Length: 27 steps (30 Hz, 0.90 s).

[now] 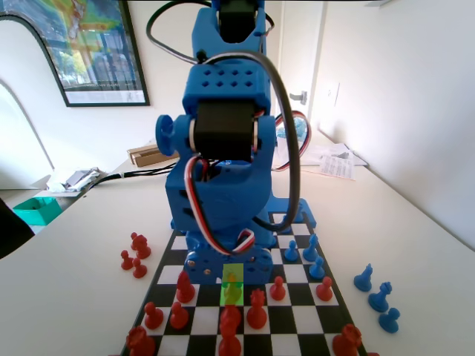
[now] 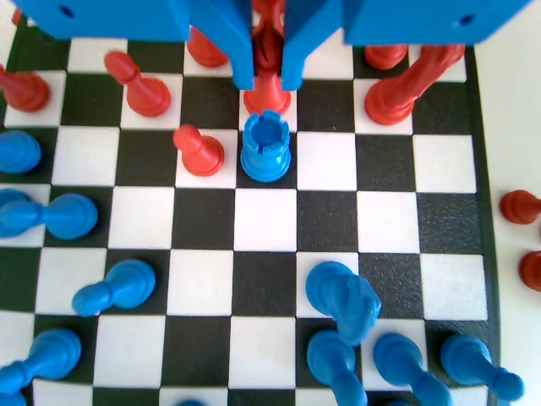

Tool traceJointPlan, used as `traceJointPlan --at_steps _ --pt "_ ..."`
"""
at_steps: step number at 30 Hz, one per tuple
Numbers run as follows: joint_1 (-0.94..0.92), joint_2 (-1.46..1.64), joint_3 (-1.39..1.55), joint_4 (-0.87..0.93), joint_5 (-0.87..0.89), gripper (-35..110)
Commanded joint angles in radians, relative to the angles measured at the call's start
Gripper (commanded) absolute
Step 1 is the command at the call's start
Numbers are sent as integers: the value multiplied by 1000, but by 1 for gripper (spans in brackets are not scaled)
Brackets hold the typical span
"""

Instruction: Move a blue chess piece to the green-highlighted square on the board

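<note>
Lowered pincer (image 2: 269, 80) nearly closed, around one red piece, beside one blue rook (image 2: 265, 148), one green-highlighted square (image 1: 233, 283).

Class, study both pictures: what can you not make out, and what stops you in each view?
- Fixed view: the arm hides the board's far middle squares.
- Fixed view: the green square's tint masks the colour of the piece on it.
- Wrist view: whether the tool grips the red piece between its jaws; the jaws cover its sides.
- Wrist view: the bottom edge cuts off blue pieces.
</note>
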<state>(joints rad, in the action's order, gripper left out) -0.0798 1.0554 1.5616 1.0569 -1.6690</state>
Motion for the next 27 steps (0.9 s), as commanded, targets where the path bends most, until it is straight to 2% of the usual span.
traceJointPlan --at_steps 1,14,27 --pt "-14 41 -44 17 -25 1" --pt "-44 87 -155 133 -25 1" --pt "-261 206 -190 244 -55 1"
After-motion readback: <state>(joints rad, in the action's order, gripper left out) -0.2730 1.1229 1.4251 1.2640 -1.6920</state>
